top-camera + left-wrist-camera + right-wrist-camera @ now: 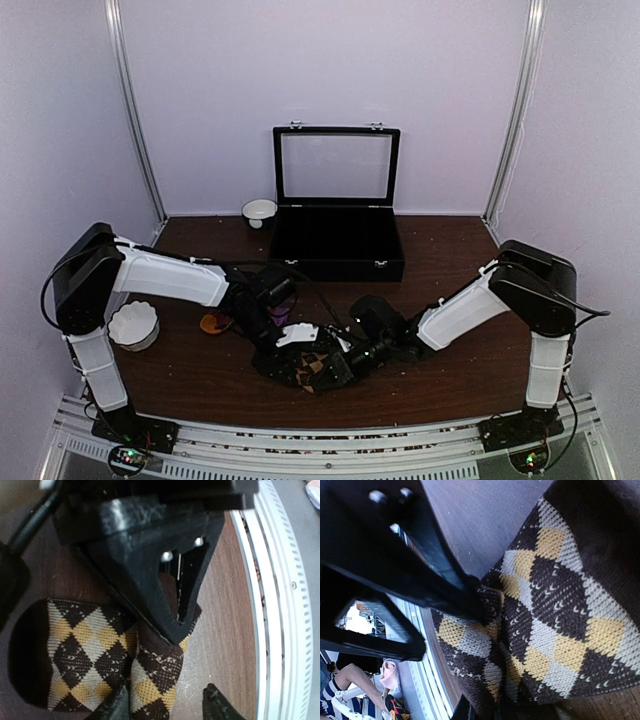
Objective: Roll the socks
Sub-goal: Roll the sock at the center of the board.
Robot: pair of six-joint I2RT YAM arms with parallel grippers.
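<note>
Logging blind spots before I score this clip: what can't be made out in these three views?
Top view: argyle sock mostly covered by left tool and right tool; its folds unreadable.
Top view: red sock shows only an orange end; the rest seemingly under the left arm.
Left wrist view: left tool's fingertips cut off by the bottom edge.
Right wrist view: the left tool, close and blurred, blocks the upper left.

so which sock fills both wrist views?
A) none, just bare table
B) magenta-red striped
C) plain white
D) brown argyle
D: the brown argyle sock, with its tan and grey diamonds, fills both the left and the right wrist view.
</note>
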